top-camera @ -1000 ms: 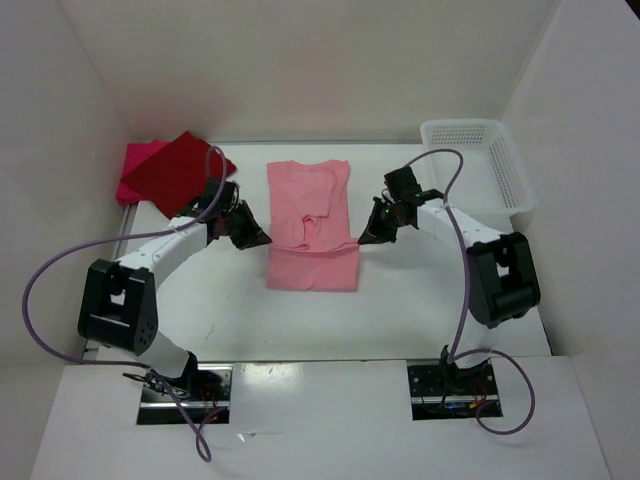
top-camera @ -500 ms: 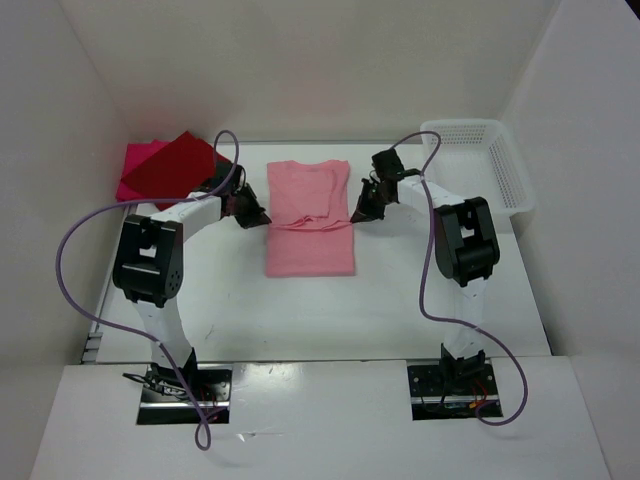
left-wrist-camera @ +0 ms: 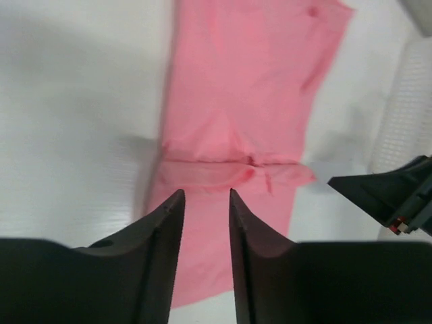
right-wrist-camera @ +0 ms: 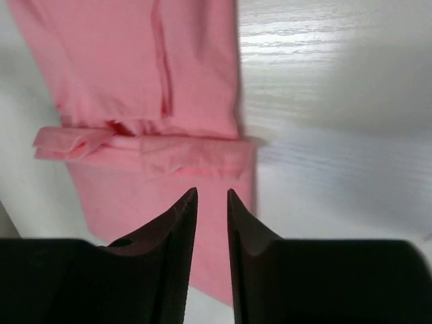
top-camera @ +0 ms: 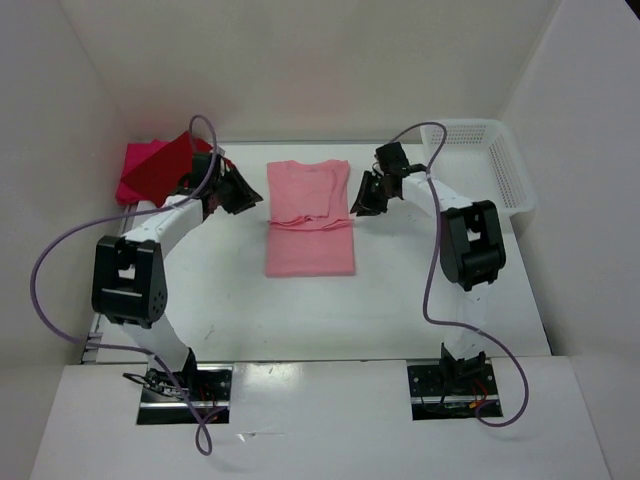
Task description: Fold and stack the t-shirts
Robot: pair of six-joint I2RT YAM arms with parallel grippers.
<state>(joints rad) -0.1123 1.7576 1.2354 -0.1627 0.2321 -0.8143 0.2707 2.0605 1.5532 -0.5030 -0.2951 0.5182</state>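
Note:
A light salmon-pink t-shirt [top-camera: 310, 240] lies flat mid-table with a folded band across its middle; it also fills the left wrist view [left-wrist-camera: 250, 88] and the right wrist view [right-wrist-camera: 135, 61]. My left gripper [top-camera: 244, 192] hovers just off the shirt's left edge, open [left-wrist-camera: 206, 194], with nothing between its fingers. My right gripper [top-camera: 358, 200] is off the right edge, also open [right-wrist-camera: 212, 190] and empty. At the back left a dark red t-shirt [top-camera: 172, 167] lies on top of a magenta t-shirt [top-camera: 133, 175].
A white mesh basket [top-camera: 490, 165] stands at the back right, close to the right arm; its wall [left-wrist-camera: 405, 108] shows in the left wrist view. White walls enclose the table on three sides. Purple cables loop off both arms.
Both grippers moved toward the back of the table along the salmon shirt's sides, then opened and let go of the cloth. The shirt now lies shorter, with the fold laid across it.

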